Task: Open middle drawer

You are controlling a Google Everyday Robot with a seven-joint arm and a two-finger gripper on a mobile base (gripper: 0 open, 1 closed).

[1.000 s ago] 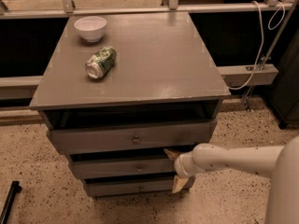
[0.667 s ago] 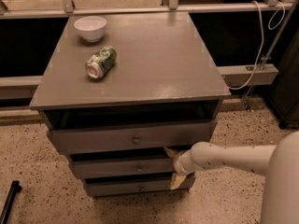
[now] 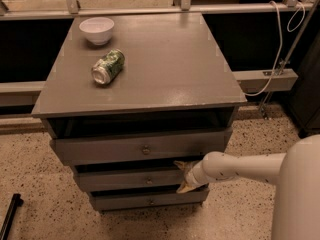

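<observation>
Speckled floor (image 3: 30,184); gripper (image 3: 183,177) at middle drawer (image 3: 125,180)

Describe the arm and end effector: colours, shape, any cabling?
Arm: smooth off-white tube with a rounded wrist joint, widening into a bulky white shell. No cables or markings visible. End effector, at the right end of the middle drawer, is tan.

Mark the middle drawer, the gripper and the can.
middle drawer (image 3: 115,180): camera view, front panel, left half.
gripper (image 3: 183,177): camera view, its tip, at that drawer's right end.
can (image 3: 108,67): camera view, its green side.
</observation>
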